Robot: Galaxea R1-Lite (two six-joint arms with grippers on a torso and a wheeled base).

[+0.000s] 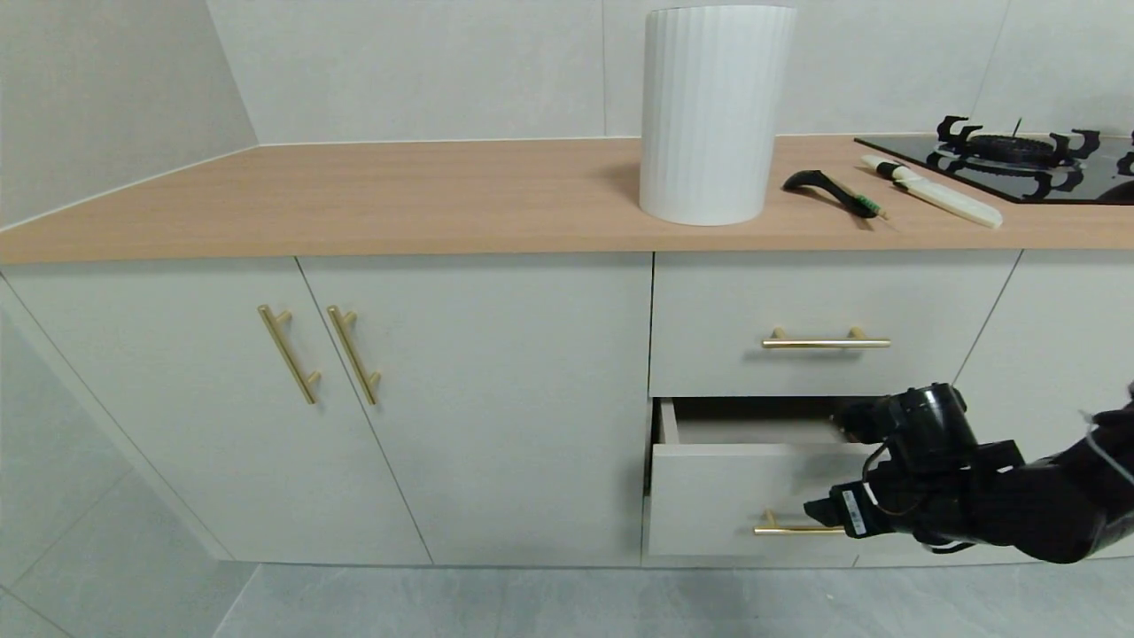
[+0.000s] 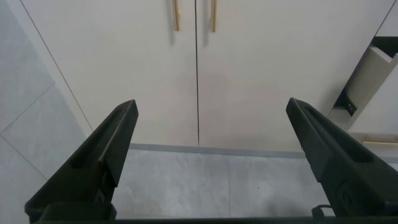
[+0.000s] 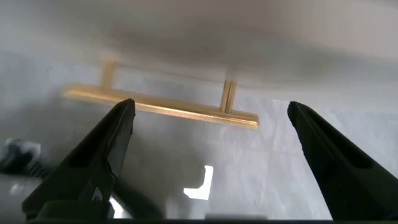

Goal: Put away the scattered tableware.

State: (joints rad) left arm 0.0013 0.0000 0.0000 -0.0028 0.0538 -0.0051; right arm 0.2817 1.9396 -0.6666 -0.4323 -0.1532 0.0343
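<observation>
My right tool [image 3: 209, 107], spread near the handle [image 1: 787, 529] on the part-open drawer [image 1: 726, 487], may close on air or knock the drawer shut if misaligned.

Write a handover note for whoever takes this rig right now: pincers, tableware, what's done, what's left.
Left pincer: open, empty, low in front of the cabinet doors.
Right pincer: open, empty, by the brass handle of the lower drawer.
Things: white knife and black-handled tool lie on the counter, between the white ribbed container and the hob.
Done: lower drawer stands partly open.
Left: pick up both utensils, put them away (probably in that drawer), shut it.
</observation>
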